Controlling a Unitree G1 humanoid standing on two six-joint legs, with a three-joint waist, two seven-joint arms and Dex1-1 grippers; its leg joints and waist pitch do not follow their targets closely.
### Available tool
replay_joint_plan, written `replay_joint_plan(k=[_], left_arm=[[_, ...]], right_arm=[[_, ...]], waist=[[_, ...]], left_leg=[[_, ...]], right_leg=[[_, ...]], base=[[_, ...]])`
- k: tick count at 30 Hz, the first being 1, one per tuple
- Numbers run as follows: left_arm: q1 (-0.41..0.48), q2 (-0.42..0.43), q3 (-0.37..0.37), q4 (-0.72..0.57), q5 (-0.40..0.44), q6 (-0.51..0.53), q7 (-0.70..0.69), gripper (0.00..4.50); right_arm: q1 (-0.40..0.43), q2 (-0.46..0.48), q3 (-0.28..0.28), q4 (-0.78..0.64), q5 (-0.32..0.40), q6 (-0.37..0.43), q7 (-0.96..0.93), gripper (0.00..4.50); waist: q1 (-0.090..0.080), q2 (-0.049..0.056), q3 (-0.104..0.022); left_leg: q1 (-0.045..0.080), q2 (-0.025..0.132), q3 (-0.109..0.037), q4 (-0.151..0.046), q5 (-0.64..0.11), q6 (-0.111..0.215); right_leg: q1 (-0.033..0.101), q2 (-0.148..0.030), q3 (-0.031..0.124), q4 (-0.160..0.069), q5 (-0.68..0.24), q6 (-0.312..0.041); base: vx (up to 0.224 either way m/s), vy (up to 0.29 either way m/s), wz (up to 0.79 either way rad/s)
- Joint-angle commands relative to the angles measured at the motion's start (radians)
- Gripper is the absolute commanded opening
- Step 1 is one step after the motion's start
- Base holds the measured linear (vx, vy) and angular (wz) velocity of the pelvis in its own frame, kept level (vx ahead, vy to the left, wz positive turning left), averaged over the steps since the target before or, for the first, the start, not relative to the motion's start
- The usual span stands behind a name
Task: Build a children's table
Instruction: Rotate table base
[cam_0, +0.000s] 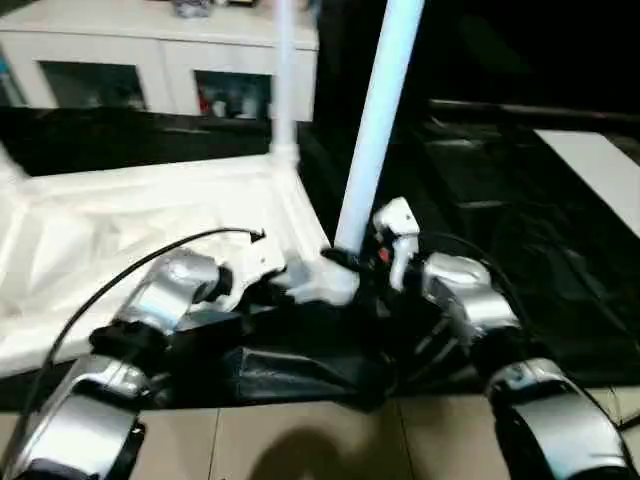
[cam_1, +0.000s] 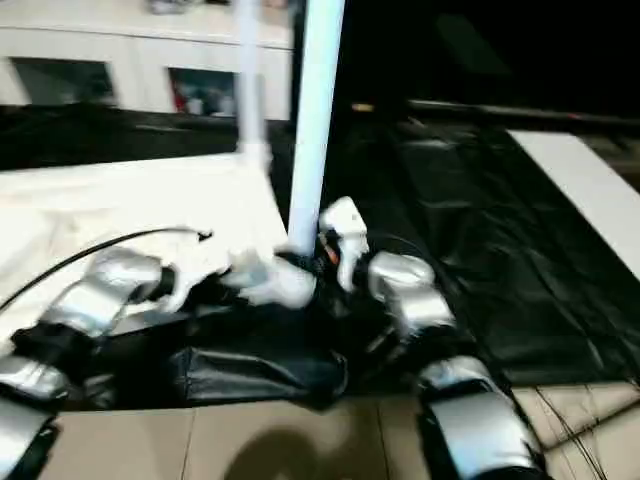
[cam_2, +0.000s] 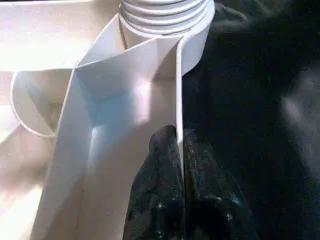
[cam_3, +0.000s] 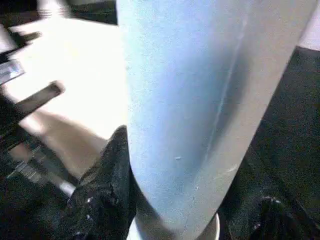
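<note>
The children's table top (cam_0: 120, 230) lies upside down on black sheeting, ribbed underside up. One white leg (cam_0: 284, 80) stands upright in the far corner socket. A second white leg (cam_0: 378, 120) stands in the near corner socket (cam_0: 335, 283). My right gripper (cam_0: 345, 260) is shut on that second leg just above the socket, with a black finger (cam_3: 105, 190) pressed against the tube. My left gripper (cam_2: 179, 132) is shut on the thin rim wall (cam_2: 178, 85) of the top, close to the ribbed round socket (cam_2: 165, 15).
A flat white board (cam_0: 600, 170) lies on the black sheeting (cam_0: 480, 200) at the far right. A white cabinet (cam_0: 150, 60) stands behind. Tan floor tiles (cam_0: 300, 440) show at the front edge. A black cable (cam_0: 130, 265) arcs over my left forearm.
</note>
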Motion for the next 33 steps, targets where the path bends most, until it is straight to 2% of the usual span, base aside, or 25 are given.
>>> replay_joint_plan(k=[1,2,3,4,5,6,7,8,9,10,11,12,13,14,15,16,17,20,25,26,28,29,30,32,33], left_arm=[[-0.036,-0.034,0.037,-0.025,-0.022,0.051,0.062,0.0],[-0.037,-0.037,0.037,-0.024,-0.02,0.056,0.071,0.0],[-0.045,-0.051,0.036,-0.018,-0.004,0.077,0.11,0.0],[-0.05,-0.06,0.035,-0.015,0.004,0.089,0.132,0.0],[-0.057,-0.07,0.034,-0.009,0.012,0.099,0.155,0.0],[-0.062,-0.075,0.033,-0.005,0.018,0.104,0.17,0.0],[-0.065,-0.078,0.03,-0.006,0.023,0.114,0.184,0.0],[-0.068,-0.078,0.028,-0.006,0.029,0.119,0.196,0.0],[-0.07,-0.078,0.027,-0.007,0.033,0.123,0.204,0.0],[-0.07,-0.078,0.027,-0.008,0.035,0.126,0.208,0.0],[-0.071,-0.078,0.027,-0.012,0.034,0.131,0.212,0.0],[-0.072,-0.079,0.028,-0.015,0.032,0.133,0.214,0.0],[-0.072,-0.078,0.026,-0.019,0.028,0.128,0.209,0.0],[-0.072,-0.077,0.023,-0.021,0.027,0.126,0.206,0.0],[-0.072,-0.076,0.02,-0.023,0.027,0.118,0.201,0.0],[-0.072,-0.074,0.016,-0.022,0.028,0.105,0.195,0.0],[-0.071,-0.073,0.015,-0.022,0.028,0.102,0.194,0.0],[-0.069,-0.072,0.012,-0.022,0.028,0.092,0.192,0.0],[-0.064,-0.064,-0.001,-0.027,0.032,0.05,0.187,0.0],[-0.063,-0.06,-0.007,-0.026,0.037,0.03,0.183,0.0],[-0.062,-0.057,-0.012,-0.027,0.039,0.018,0.175,0.0],[-0.061,-0.053,-0.016,-0.03,0.04,0.009,0.165,0.0],[-0.061,-0.05,-0.019,-0.031,0.041,0.002,0.16,0.0],[-0.061,-0.044,-0.027,-0.032,0.043,-0.015,0.146,0.0],[-0.061,-0.04,-0.031,-0.031,0.046,-0.024,0.142,0.0]], right_arm=[[0.06,-0.024,0.004,0.176,-0.088,0.097,-0.166,1.85],[0.059,-0.022,0.003,0.179,-0.088,0.096,-0.177,1.85],[0.048,-0.011,-0.01,0.197,-0.078,0.098,-0.227,1.85],[0.041,-0.003,-0.02,0.207,-0.07,0.102,-0.261,1.85],[0.033,0.008,-0.033,0.221,-0.067,0.103,-0.292,1.85],[0.029,0.015,-0.038,0.227,-0.067,0.105,-0.301,1.85],[0.024,0.023,-0.038,0.234,-0.068,0.104,-0.309,1.85],[0.021,0.03,-0.039,0.237,-0.065,0.106,-0.31,1.85],[0.02,0.035,-0.04,0.239,-0.063,0.108,-0.31,1.85],[0.019,0.037,-0.041,0.24,-0.061,0.108,-0.31,1.85],[0.017,0.039,-0.038,0.243,-0.063,0.106,-0.316,1.85],[0.015,0.04,-0.035,0.246,-0.064,0.105,-0.318,1.85],[0.012,0.043,-0.035,0.251,-0.062,0.104,-0.32,1.85],[0.01,0.044,-0.035,0.253,-0.062,0.103,-0.323,1.85],[0.008,0.044,-0.035,0.256,-0.063,0.102,-0.325,1.85],[0.005,0.045,-0.037,0.258,-0.062,0.103,-0.324,1.85],[0.003,0.046,-0.039,0.261,-0.063,0.102,-0.325,1.85],[-0.003,0.049,-0.041,0.269,-0.072,0.099,-0.322,1.85],[-0.01,0.059,-0.061,0.254,-0.046,0.065,-0.245,1.85],[-0.014,0.06,-0.068,0.244,-0.036,0.045,-0.224,2.41],[-0.017,0.059,-0.07,0.238,-0.033,0.036,-0.219,2.55],[-0.024,0.059,-0.077,0.229,-0.022,0.027,-0.198,2.74],[-0.027,0.059,-0.08,0.225,-0.018,0.025,-0.191,2.74],[-0.034,0.057,-0.085,0.217,-0.012,0.022,-0.181,2.9],[-0.039,0.056,-0.091,0.207,-0.003,0.019,-0.164,3.0]], waist=[[-0.024,0.024,-0.013],[-0.012,0.042,-0.006],[0.025,0.042,0.002],[0.115,0.048,-0.013],[0.058,-0.067,-0.046],[0.067,-0.046,-0.014],[0.073,-0.043,-0.031],[0.093,-0.015,-0.049],[0.07,-0.022,-0.056],[0.069,0.0,-0.058],[0.065,0.001,-0.06],[0.06,0.003,-0.054],[0.061,0.002,-0.052],[0.06,-0.001,-0.048],[0.06,0.001,-0.049],[0.06,0.002,-0.05],[0.058,0.005,-0.052],[0.056,0.006,-0.051],[0.057,0.004,-0.049],[0.057,0.005,-0.05],[0.057,0.004,-0.05],[0.059,0.007,-0.055],[0.057,0.001,-0.056],[0.058,0.002,-0.055],[0.058,0.009,-0.057]], left_leg=[[0.048,0.029,-0.026,-0.098,-0.793,-0.032],[-0.023,0.064,-0.026,-0.176,-0.895,-0.036],[-0.1,0.091,-0.009,-0.243,-0.964,-0.034],[-0.077,0.069,0.08,-0.233,-0.884,0.003],[0.058,0.011,0.043,-0.03,-0.53,-0.022],[0.034,-0.005,-0.012,0.118,-0.177,0.024],[-0.062,-0.013,-0.044,0.094,-0.114,0.03],[-0.087,0.009,-0.04,-0.022,-0.002,-0.02],[0.005,0.021,-0.018,-0.025,0.061,0.024],[0.009,0.019,-0.006,-0.03,0.039,0.054],[-0.004,0.019,-0.004,-0.033,0.032,0.068],[-0.015,0.026,-0.002,-0.048,-0.054,0.061],[-0.01,0.027,0.001,-0.05,-0.112,0.047],[-0.004,0.027,0.005,-0.055,-0.207,0.025],[-0.001,0.03,0.008,-0.058,-0.245,0.007],[-0.001,0.031,0.008,-0.06,-0.244,0.002],[-0.002,0.034,0.007,-0.064,-0.224,-0.003],[-0.005,0.034,0.01,-0.064,-0.189,-0.003],[-0.005,0.032,0.013,-0.064,-0.211,0.0],[-0.005,0.033,0.014,-0.063,-0.207,0.001],[-0.005,0.033,0.014,-0.062,-0.197,0.004],[-0.004,0.033,0.016,-0.058,-0.158,0.008],[-0.012,0.034,0.015,-0.057,-0.127,0.023],[-0.01,0.03,0.019,-0.053,-0.106,0.036],[-0.012,0.03,0.019,-0.051,-0.068,0.053]], right_leg=[[0.004,-0.042,-0.031,-0.11,-0.614,-0.064],[0.087,-0.023,-0.043,0.005,-0.47,-0.071],[0.148,-0.016,-0.022,0.161,-0.338,-0.075],[0.099,0.001,0.017,0.191,-0.238,-0.066],[-0.01,-0.089,0.092,-0.001,-0.822,0.014],[-0.051,-0.201,0.147,-0.128,-1.201,-0.044],[0.059,-0.198,0.155,-0.064,-1.054,-0.049],[0.086,-0.104,0.096,0.015,-0.489,-0.096],[0.021,-0.04,0.074,0.041,-0.044,-0.164],[0.028,-0.048,0.082,0.049,0.123,-0.255],[0.042,-0.053,0.082,0.049,0.156,-0.275],[0.05,-0.059,0.081,0.036,0.09,-0.281],[0.048,-0.061,0.082,0.029,0.03,-0.279],[0.045,-0.064,0.086,0.016,-0.09,-0.271],[0.044,-0.067,0.088,0.009,-0.169,-0.259],[0.045,-0.067,0.089,0.008,-0.181,-0.253],[0.047,-0.067,0.089,0.008,-0.163,-0.243],[0.046,-0.065,0.09,0.012,-0.087,-0.245],[0.045,-0.068,0.094,0.006,-0.112,-0.242],[0.045,-0.069,0.094,0.007,-0.108,-0.243],[0.045,-0.069,0.094,0.008,-0.094,-0.245],[0.046,-0.071,0.094,0.013,-0.041,-0.26],[0.054,-0.069,0.093,0.021,0.014,-0.262],[0.052,-0.065,0.09,0.023,0.038,-0.268],[0.053,-0.067,0.091,0.028,0.084,-0.278]], base=[[-0.05,0.056,-0.08],[-0.05,0.056,-0.08],[-0.089,0.023,0.02],[-0.035,-0.09,0.1],[-0.035,-0.09,0.1],[0.079,-0.123,-0.17],[0.131,-0.021,-0.51],[0.131,-0.021,-0.51],[0.082,0.01,-0.12],[-0.007,-0.024,0.28],[-0.007,-0.024,0.28],[0.0,0.0,0.0],[0.0,0.0,0.0],[0.0,0.0,0.0],[0.0,0.0,0.0],[0.0,0.0,0.0],[0.0,0.0,0.0],[0.0,0.0,0.0],[0.0,0.0,0.0],[0.0,0.0,0.0],[0.0,0.0,0.0],[0.0,0.0,0.0],[0.0,0.0,0.0],[0.0,0.0,0.0],[0.0,0.0,0.0]])
